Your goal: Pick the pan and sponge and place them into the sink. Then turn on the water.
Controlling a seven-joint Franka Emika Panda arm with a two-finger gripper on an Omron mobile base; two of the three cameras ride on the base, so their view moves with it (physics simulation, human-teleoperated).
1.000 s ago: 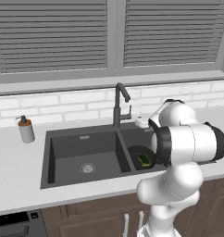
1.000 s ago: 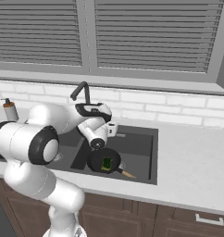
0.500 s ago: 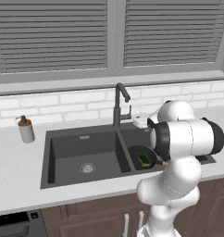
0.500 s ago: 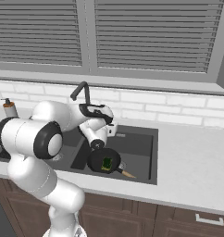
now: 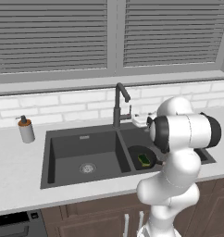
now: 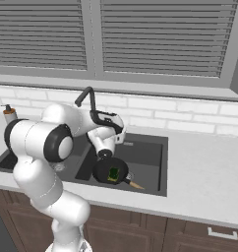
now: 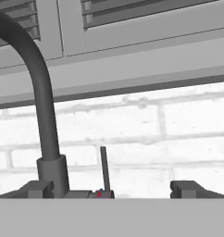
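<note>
Hand view shows what matters most just now: the thin dark upright lever (image 7: 103,169) of the tall dark gooseneck faucet (image 7: 42,120) stands between the two dark tips of the tool (image 7: 113,190), nearer the left one, and those tips are spread wide with nothing held. No stream falls from the spout, so the water looks not yet turned on.

From the base views, the round shallow black frying pan (image 5: 140,157) lies in the right basin of the dark grey double-basin sink (image 5: 81,139), and the small green sponge with its yellow face (image 5: 144,160) rests inside the pan. The placing looks done; the faucet is what remains.

The risk, as I judge it, lies in that slim lever. It sits off-centre between the tips, so a push or a squeeze could let it slip past one tip, or the left tip could strike the faucet's thick base first and stall. A sweep the wrong way would leave the tap shut. The white forearm hangs low over the right basin in the right base view, close above the pan, so a careless swing might knock its handle (image 6: 134,184).

Further off, a small soap dispenser (image 5: 26,130) stands on the pale counter (image 5: 16,180) left of the sink, well clear of all this.
</note>
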